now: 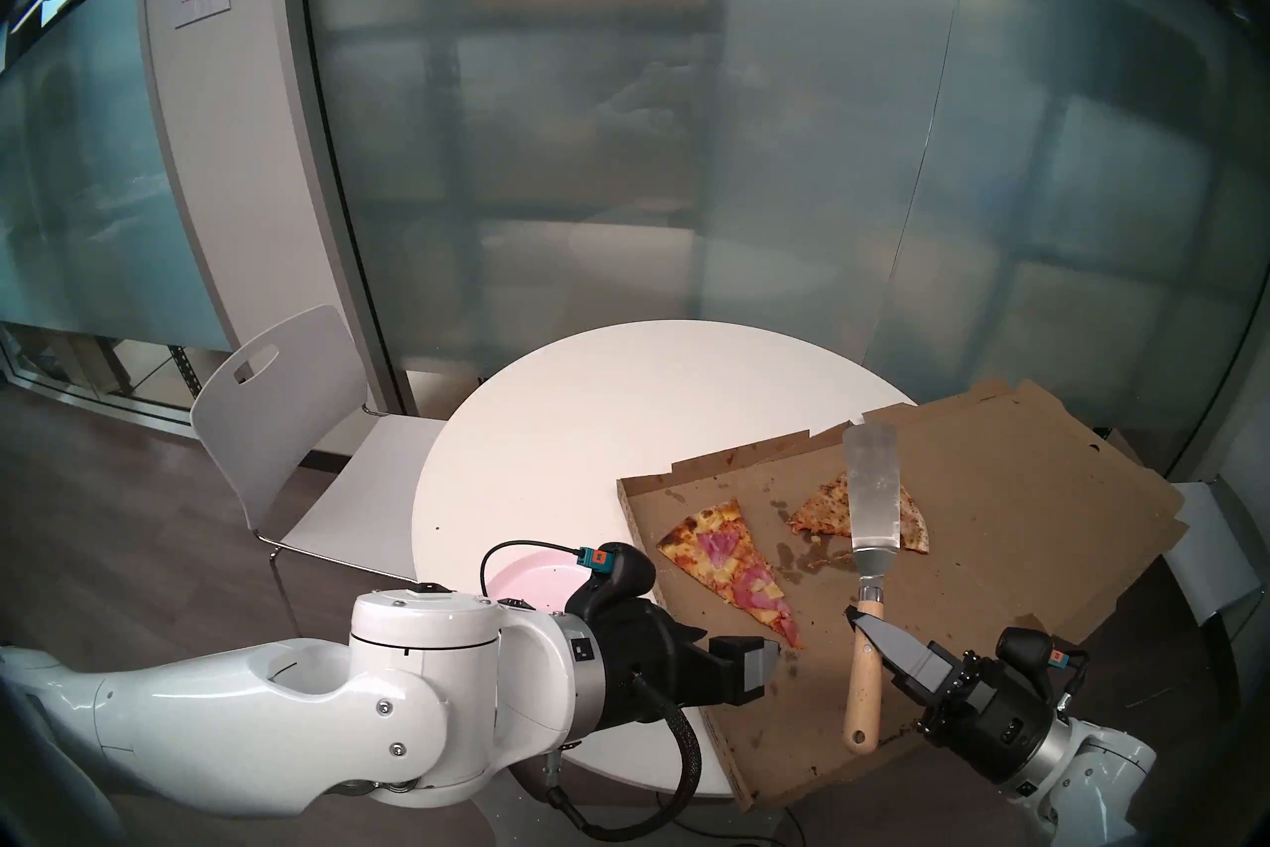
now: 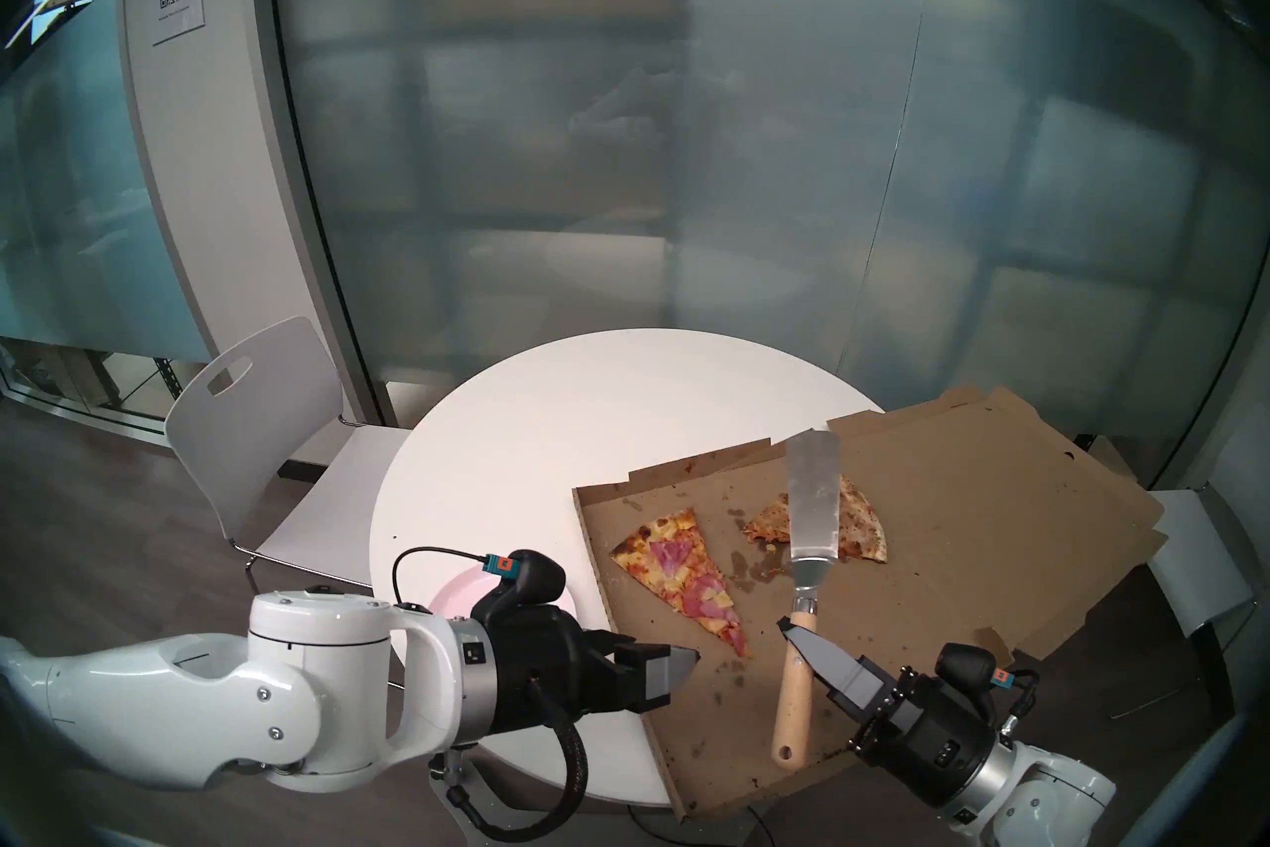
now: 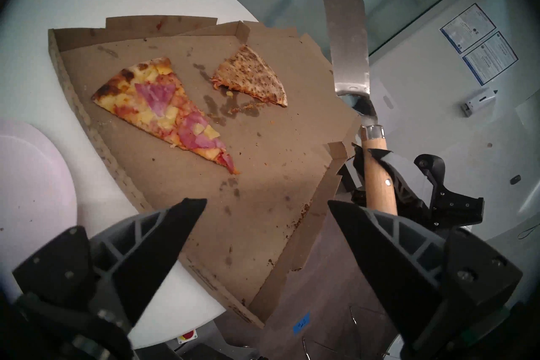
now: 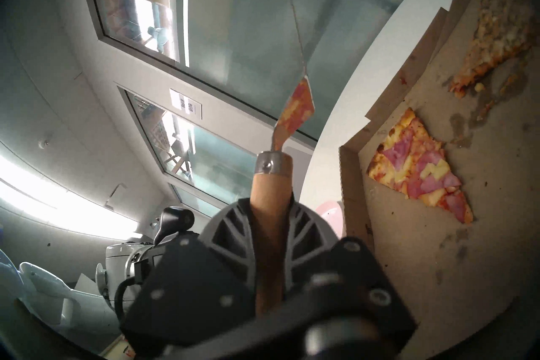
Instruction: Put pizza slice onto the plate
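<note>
Above, the right gripper (image 1: 867, 619) clamps the wooden handle of a spatula (image 1: 871, 509), its steel blade raised clear over the open pizza box (image 1: 996, 522) and across the browned slice (image 1: 821, 509) in the head view. Opposite, the left gripper (image 3: 264, 204) hangs with jaws spread wide and empty above the box's near corner, just short of the tip of the pizza slice (image 1: 728, 570). That ham-and-pineapple slice lies flat on the box floor, near its left wall. Beside the box, on the round white table (image 1: 605, 412), sits the pink plate (image 1: 522, 581), bare and partly hidden behind the left wrist.
</note>
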